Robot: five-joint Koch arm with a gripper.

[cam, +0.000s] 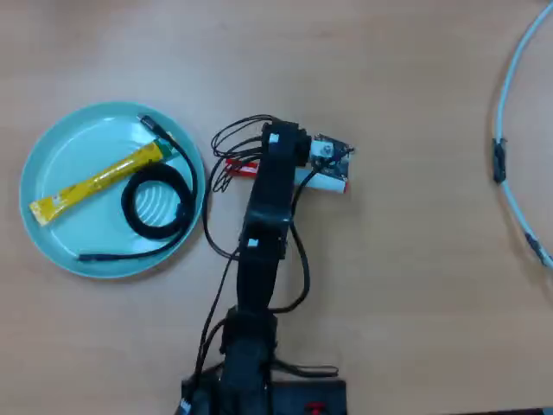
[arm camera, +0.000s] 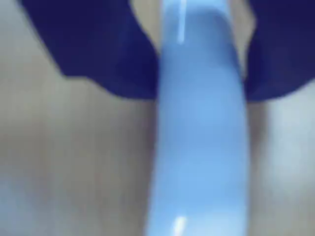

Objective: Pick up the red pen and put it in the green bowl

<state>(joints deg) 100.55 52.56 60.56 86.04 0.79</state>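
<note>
Both jaws flank the pen (arm camera: 202,147) in the blurry wrist view, seemingly unclenched; I centre, squeeze mid-barrel, then lift toward the bowl (cam: 52,151).

Light wood-grain tabletop (cam: 415,78), even soft lighting.

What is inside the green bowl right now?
In the overhead view the green bowl holds a flat yellow sachet stick and a coiled black cable. The red pen is not in it; it lies on the table, mostly covered by the arm.
</note>
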